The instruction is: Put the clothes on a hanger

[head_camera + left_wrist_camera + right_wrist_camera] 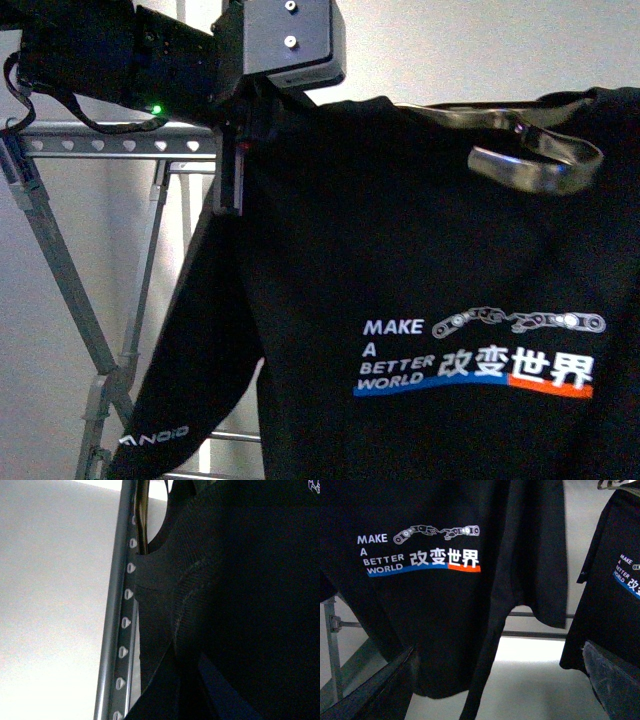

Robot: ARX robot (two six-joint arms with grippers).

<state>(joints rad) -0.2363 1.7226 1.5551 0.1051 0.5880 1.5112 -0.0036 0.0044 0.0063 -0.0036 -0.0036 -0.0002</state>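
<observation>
So the black T-shirt (420,260) is held up by the left arm in front of the big grey rack (110,145), with the print (480,360) facing the robot. One sleeve dangles down in front of the crossed legs (50,260).

The left arm's fingers (230,178) are right at the shoulder corner, next to where the heart-hole strip (124,625) ends. They look pinched narrow on the fabric there. My guess is that's to hold the shoulder up at rail height so the shirt stays up. The left wrist camera mostly shows collar ribbing close against that strip, so the cloth sits right by the metal.

There's a small curved metal hook (540,158) in front of the chest near the top edge. Can't tell what it's attached to.

The right arm's fingers (375,687) are spread wide with nothing in them, pointed at the printed front of the shirt but apart from it. Looks parked clear of the cloth, or maybe ready to tug the hem straight. A second T-shirt (615,580) with the same print hangs off to one side.

I'd call this nearly done. What's left is getting the shirt onto the rack before the left arm lets go. The cloth is soft and the sleeve side hangs heavy, so that's the corner I'd worry about.
</observation>
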